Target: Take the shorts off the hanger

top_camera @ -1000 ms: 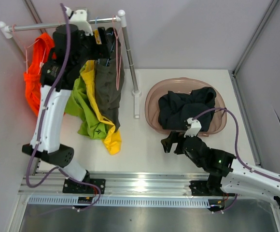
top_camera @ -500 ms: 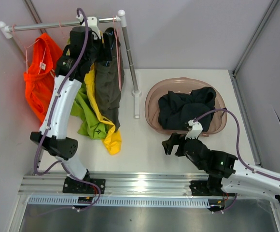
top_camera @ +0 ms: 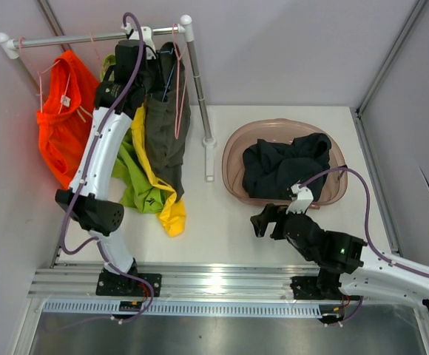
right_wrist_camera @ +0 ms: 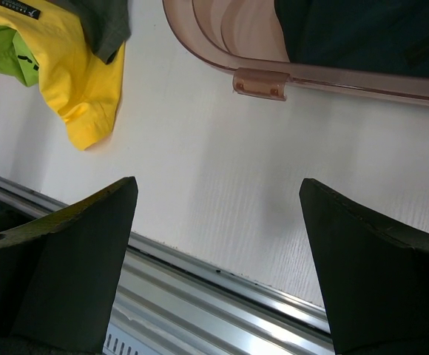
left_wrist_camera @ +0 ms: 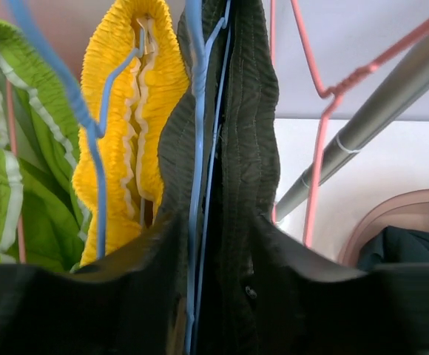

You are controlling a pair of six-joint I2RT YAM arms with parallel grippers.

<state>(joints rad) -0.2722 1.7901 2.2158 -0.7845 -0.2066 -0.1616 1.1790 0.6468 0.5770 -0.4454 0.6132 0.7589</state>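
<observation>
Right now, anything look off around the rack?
Only minor: the yellow shorts and lime green shorts sag off the rail, with their lower ends lying on the table. Nothing looks spilled or damaged.

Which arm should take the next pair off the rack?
Left. The left gripper is up at the rail, its jaws straddling the dark olive shorts on their blue hanger. The right gripper hangs open over the table beside the basin, far from the rail.
</observation>
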